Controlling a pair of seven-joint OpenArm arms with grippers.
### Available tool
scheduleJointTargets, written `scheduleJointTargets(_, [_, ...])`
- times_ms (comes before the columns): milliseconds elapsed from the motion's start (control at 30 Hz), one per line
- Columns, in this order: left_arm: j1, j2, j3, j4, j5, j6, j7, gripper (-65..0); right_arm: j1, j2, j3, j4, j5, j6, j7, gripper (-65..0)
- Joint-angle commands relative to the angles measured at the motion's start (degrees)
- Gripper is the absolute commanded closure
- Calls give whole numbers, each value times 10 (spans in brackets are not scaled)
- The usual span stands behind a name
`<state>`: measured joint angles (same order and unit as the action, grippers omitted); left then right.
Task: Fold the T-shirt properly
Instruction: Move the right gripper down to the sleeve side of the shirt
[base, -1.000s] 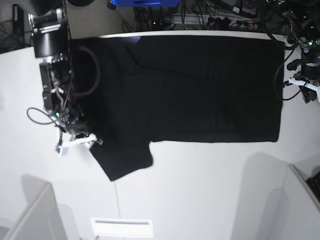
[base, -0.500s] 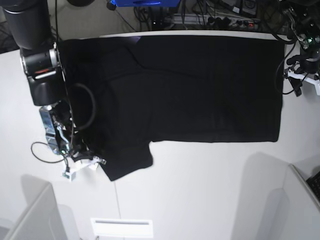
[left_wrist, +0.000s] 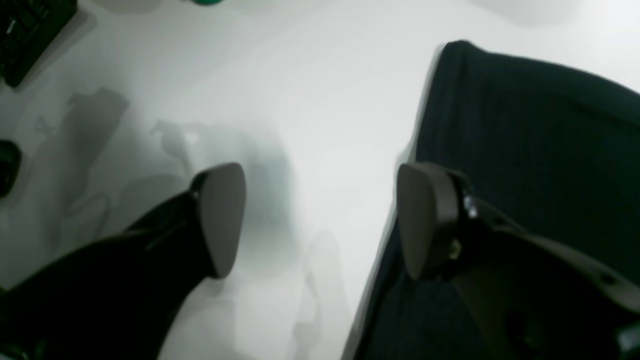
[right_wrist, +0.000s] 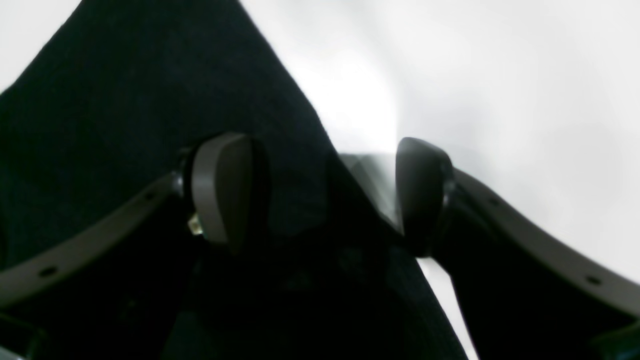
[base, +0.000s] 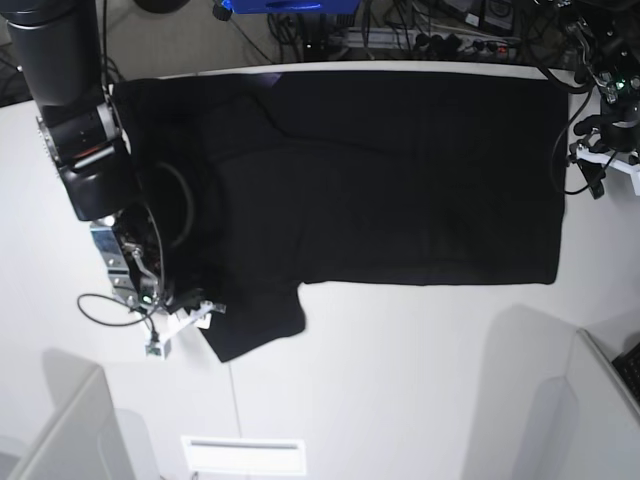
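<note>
Across the white table (base: 400, 380): black T-shirt (base: 380, 170) spread flat, sleeve at near left. Beyond far edge: tangled cables (base: 420, 35). No legible writing. Right gripper (right_wrist: 320, 195) fingers apart, straddling sleeve edge, seen from wrist and base. Left gripper (left_wrist: 320, 220) fingers apart, high above the table beside the right hem, holding nothing.
</note>
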<state>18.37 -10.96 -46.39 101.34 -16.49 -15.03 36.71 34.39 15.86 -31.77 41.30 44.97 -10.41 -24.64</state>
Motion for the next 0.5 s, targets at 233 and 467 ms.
scheduleJointTargets(233, [-52, -13, 0, -43, 3, 3, -13, -467, 12, 2, -11, 3, 9, 3, -12, -195])
scheduleJointTargets(467, [-126, -46, 24, -96, 4, 3, 23, -467, 12, 2, -5, 3, 12, 3, -12, 0])
